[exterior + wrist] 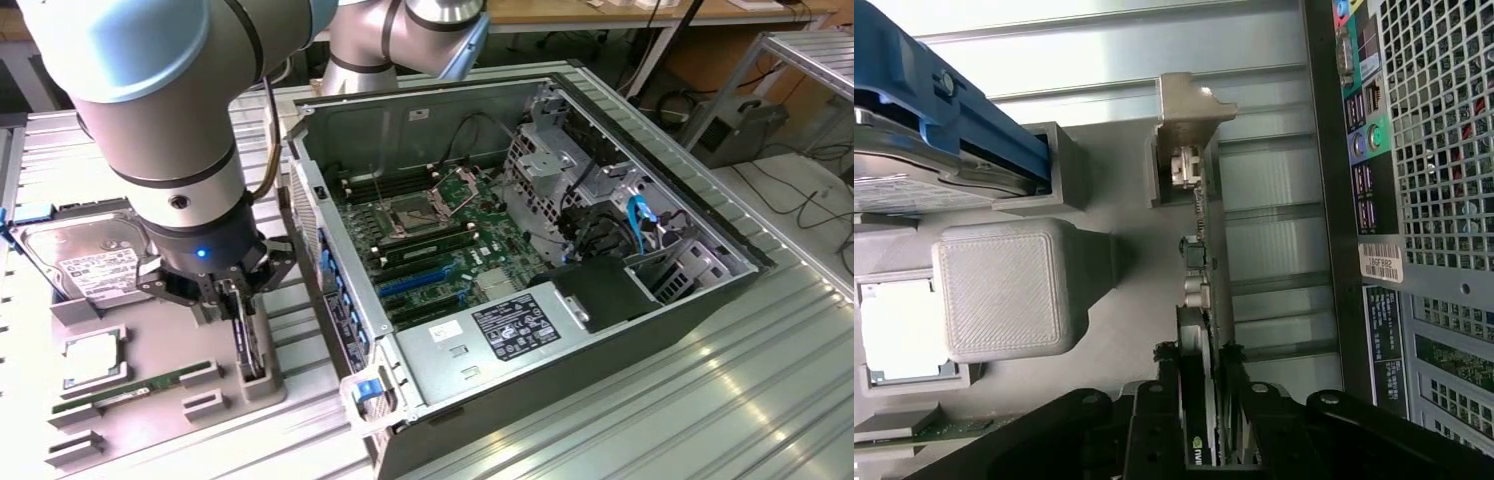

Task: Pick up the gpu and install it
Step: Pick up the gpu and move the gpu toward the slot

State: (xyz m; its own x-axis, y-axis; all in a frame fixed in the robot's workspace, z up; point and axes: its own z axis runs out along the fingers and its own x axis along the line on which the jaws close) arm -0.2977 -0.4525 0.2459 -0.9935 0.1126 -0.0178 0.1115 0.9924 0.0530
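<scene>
my gripper (230, 298) was closing on the gpu (1200, 290), which stood on edge in its slot of the grey tray (154, 325). i judged the pick wanted a square hold on both faces and no twist in the slot. the case wall (304, 240) stood near on one side and the tray's block (1004, 290) on the other.

Ribbed metal table (694, 400), wooden desk (587, 13) behind, cables (810, 205) on floor (754, 178)
</scene>
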